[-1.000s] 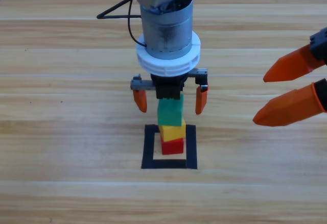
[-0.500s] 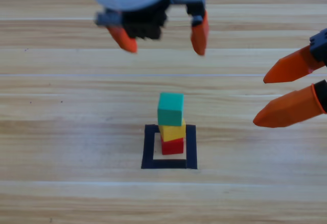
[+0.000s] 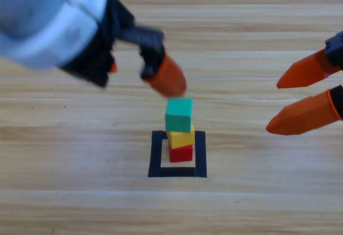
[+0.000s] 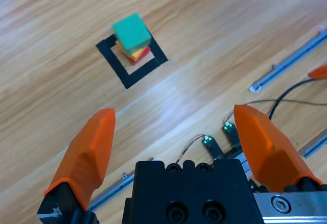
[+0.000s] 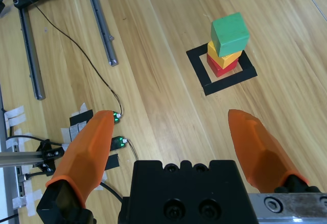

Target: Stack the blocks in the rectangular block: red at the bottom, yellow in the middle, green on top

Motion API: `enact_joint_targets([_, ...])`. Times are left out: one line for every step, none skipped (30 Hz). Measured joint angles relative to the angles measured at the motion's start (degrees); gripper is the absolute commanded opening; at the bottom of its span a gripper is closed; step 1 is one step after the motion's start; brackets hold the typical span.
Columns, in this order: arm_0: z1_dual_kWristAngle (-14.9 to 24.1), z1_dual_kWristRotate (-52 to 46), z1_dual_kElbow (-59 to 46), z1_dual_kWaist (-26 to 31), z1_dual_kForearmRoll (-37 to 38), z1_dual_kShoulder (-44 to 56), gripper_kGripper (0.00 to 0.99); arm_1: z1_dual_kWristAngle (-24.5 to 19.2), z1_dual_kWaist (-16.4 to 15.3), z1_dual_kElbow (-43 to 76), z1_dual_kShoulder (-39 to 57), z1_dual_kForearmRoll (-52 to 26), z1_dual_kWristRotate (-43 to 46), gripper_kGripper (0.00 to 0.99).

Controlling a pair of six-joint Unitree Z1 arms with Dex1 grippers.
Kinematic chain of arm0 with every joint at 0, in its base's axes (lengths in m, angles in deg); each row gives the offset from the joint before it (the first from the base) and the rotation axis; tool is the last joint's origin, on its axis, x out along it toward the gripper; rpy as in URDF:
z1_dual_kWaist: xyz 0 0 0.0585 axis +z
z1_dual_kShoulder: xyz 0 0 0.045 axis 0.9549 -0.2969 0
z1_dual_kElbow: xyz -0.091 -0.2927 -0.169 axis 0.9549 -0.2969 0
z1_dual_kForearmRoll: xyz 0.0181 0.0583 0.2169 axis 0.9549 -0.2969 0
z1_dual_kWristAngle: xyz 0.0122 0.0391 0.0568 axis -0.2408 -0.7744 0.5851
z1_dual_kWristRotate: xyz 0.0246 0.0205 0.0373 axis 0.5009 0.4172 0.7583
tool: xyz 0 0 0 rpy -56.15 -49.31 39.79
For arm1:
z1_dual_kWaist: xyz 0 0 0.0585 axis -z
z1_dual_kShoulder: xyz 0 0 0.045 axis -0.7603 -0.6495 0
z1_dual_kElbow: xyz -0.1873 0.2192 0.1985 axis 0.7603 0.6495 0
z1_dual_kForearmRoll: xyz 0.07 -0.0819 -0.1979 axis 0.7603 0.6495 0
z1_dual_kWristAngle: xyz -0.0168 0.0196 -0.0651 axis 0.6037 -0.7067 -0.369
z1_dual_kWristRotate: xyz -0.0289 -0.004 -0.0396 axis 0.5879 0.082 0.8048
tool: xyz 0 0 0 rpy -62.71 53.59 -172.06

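Observation:
The three blocks stand stacked inside the rectangular block of black tape [image 3: 155,156]: red [image 3: 181,153] lowest, yellow [image 3: 181,138] on it, green [image 3: 179,115] on top, turned slightly askew. My left gripper [image 3: 139,73] hangs high above the table, up and left of the stack, open and empty; one jaw is mostly hidden behind its body. Its wrist view shows the green cube [image 4: 132,31] and tape outline [image 4: 135,74] far off beyond the open left gripper [image 4: 173,113]. My right gripper [image 3: 273,105] waits open at the right edge, and its wrist view shows the stack [image 5: 230,34] beyond the right gripper [image 5: 169,116].
Metal rails [image 5: 102,27] and thin black cables [image 5: 76,50] lie on the wood away from the stack, with small taped electronics [image 5: 116,142] near the right arm. Another rail [image 4: 286,63] and cables show in the left wrist view.
The left gripper has let go of the green cube, risen away from the stack and swung to the upper left. The stack stands still. The right gripper has not moved.

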Motion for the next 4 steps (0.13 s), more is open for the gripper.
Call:
enact_joint_targets([0.13, 0.59, -1.41, -1.12, 1.47, 0.05, 0.990, 0.00, 0.00, 0.00, 0.00, 0.00, 0.00, 0.985])
enact_joint_targets([0.14, 0.92, -2.04, -1.77, 2.04, 0.05, 0.990, 0.00, 0.00, 0.00, 0.00, 0.00, 0.00, 0.985])
enact_joint_targets([0.14, 1.46, -3.27, -2.98, 2.78, 0.06, 0.990, 0.00, 0.00, 0.00, 0.00, 0.00, 0.00, 0.985])
enact_joint_targets([0.14, 2.35, -5.05, -3.88, 4.77, 0.39, 0.990, 0.00, 0.00, 0.00, 0.00, 0.00, 0.00, 0.985])
